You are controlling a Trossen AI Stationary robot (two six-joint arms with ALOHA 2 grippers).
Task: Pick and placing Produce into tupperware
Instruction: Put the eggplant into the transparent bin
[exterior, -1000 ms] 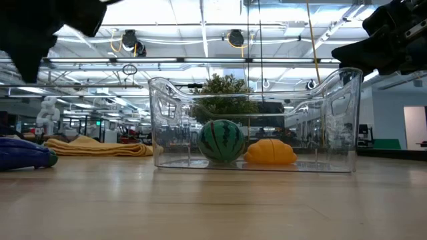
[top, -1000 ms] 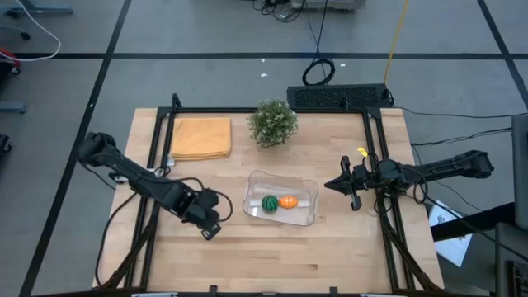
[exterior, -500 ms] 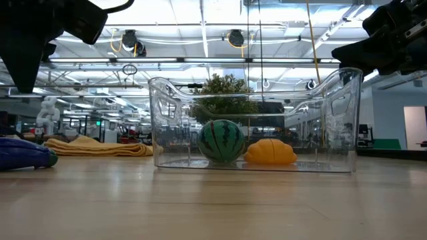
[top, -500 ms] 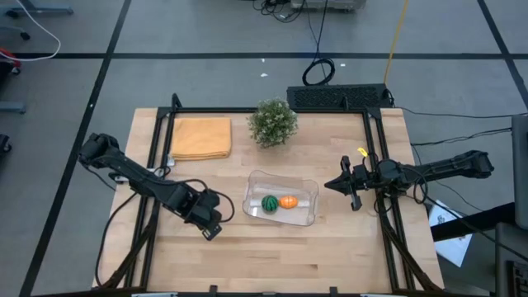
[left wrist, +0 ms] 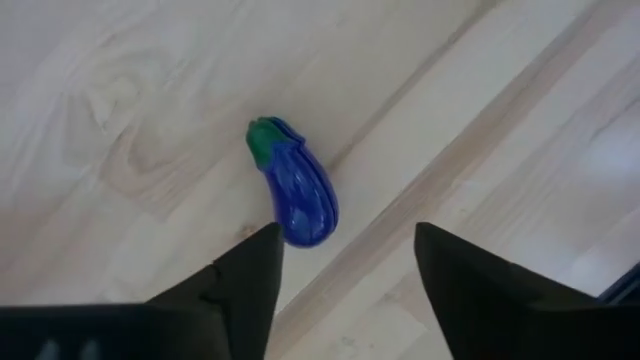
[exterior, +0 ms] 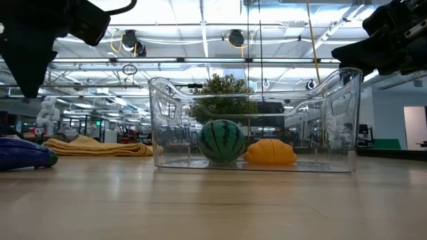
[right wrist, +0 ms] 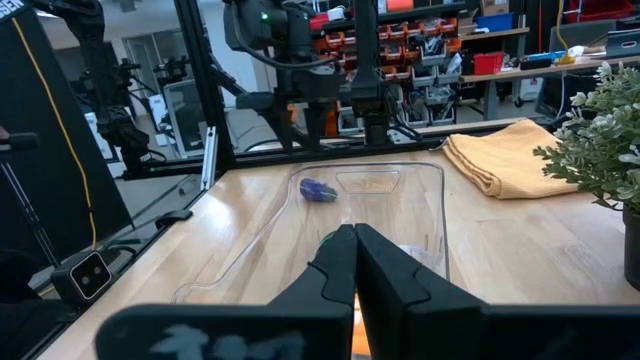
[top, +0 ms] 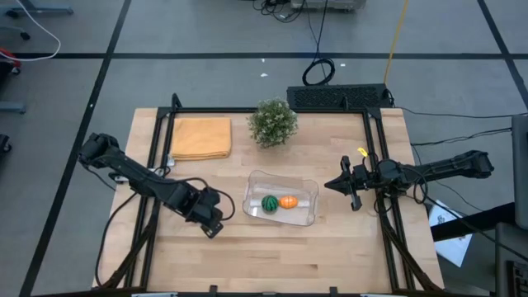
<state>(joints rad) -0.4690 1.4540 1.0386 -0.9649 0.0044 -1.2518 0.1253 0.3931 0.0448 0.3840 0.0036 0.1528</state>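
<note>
While left tool [left wrist: 340, 265] hangs released over purple piece [left wrist: 294, 182], tupperware [top: 280, 198] beside, right tool [top: 345, 185] clenched.

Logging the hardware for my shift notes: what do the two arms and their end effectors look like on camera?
Both arms are dark, jointed links with black cables trailing along them. The left end effector ends in two matte black, wedge-shaped fingers. The right end effector has matching black tapered fingers, and the high view shows a small yellow tag beside its wrist. Pale markings are visible on the right gripper's body.

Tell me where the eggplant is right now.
The eggplant lies on the bare table, outside the tub on its left, just ahead of the open left hand.
</note>
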